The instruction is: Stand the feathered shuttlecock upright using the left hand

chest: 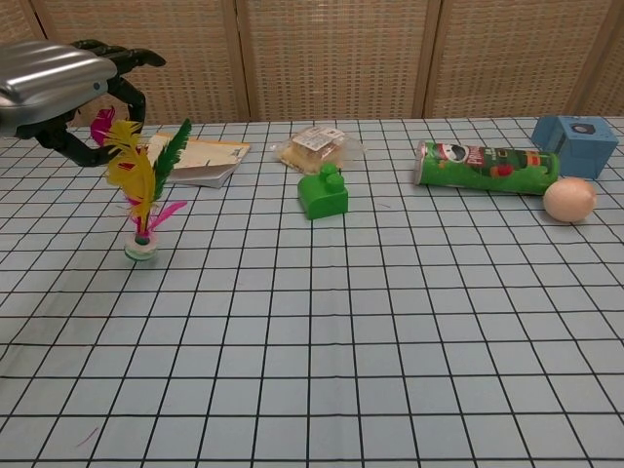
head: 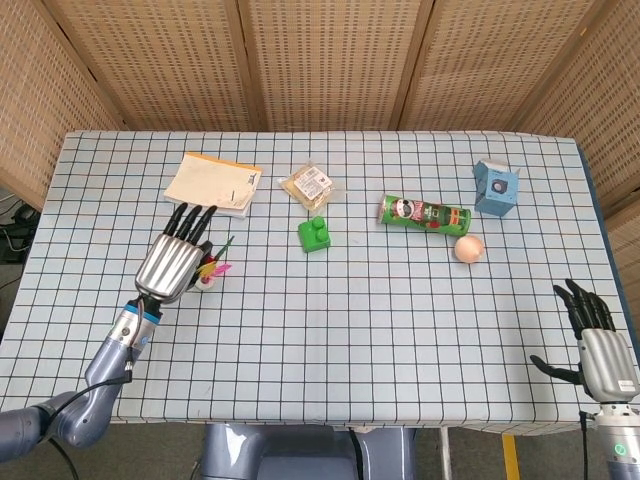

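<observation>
Left hand (chest: 60,86) hovers palm-down, fingers curled loosely around the feather tops of the shuttlecock (chest: 144,200), grip unclear. Its round base points down, at the block's (chest: 323,193) 8 o'clock.

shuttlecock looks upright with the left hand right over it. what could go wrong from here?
1. The left hand touches the feather tips of the shuttlecock; whether it grips them is unclear. Pulling away sideways may drag them and tip it.
2. It has a small base with tall, splayed feathers, so it could topple once the hand leaves.
</observation>
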Controlling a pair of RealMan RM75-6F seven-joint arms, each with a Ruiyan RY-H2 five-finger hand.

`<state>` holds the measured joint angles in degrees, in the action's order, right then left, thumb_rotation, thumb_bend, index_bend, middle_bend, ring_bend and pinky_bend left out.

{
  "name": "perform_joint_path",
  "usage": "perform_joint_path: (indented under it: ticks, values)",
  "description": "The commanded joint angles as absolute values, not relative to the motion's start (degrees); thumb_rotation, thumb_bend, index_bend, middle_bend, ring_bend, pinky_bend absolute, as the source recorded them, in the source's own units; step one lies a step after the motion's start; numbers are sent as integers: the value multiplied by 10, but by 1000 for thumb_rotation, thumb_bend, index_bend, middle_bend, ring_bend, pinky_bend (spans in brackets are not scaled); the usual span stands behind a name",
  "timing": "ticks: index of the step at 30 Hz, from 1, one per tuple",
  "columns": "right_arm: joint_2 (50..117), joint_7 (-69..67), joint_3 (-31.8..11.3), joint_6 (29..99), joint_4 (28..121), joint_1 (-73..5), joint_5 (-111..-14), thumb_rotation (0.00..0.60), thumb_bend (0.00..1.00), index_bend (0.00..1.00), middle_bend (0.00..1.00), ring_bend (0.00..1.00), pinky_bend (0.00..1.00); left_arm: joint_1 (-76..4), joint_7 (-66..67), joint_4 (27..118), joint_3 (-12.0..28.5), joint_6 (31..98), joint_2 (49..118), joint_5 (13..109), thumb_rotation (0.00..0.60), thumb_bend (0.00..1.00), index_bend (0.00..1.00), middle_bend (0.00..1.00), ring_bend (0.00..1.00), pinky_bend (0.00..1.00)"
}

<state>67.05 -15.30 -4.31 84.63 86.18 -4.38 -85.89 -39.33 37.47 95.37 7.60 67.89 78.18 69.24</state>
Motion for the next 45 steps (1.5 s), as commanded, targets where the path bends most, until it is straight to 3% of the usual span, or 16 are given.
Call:
perform_joint_path:
  ticks: [1,7,12,17,23,33,37,45]
  values:
    - [670,-153,-43,846,862,-44,-859,600,62,59,0,0,0,-394,377,951,75,678,785,693,600,610,686,0,0,0]
    - [671,-151,-42,845,862,-44,-860,600,61,59,0,0,0,-390,373,941,71,680,794,698,600,609,681,0,0,0]
    - [670,-151,-42,847,863,-44,-861,600,61,58,0,0,0,-387,370,937,66,675,795,697,600,526,585,0,0,0]
    - [671,-148,-41,847,864,-43,-863,600,61,55,0,0,0,-382,372,926,55,672,803,702,600,356,395,0,0,0]
    - [671,-148,-42,848,863,-43,-862,600,61,49,0,0,0,-375,352,920,61,687,807,715,600,288,153,0,0,0]
    - [671,-146,-41,849,862,-43,-864,600,61,47,0,0,0,-340,266,984,76,745,760,755,600,288,111,0,0,0]
    - [670,-146,-39,847,864,-44,-867,600,61,47,0,0,0,-291,206,997,51,807,755,799,600,289,112,0,0,0]
    - [671,-130,-33,848,870,-45,-877,600,61,47,0,0,0,-194,156,901,0,924,804,852,600,289,109,0,0,0]
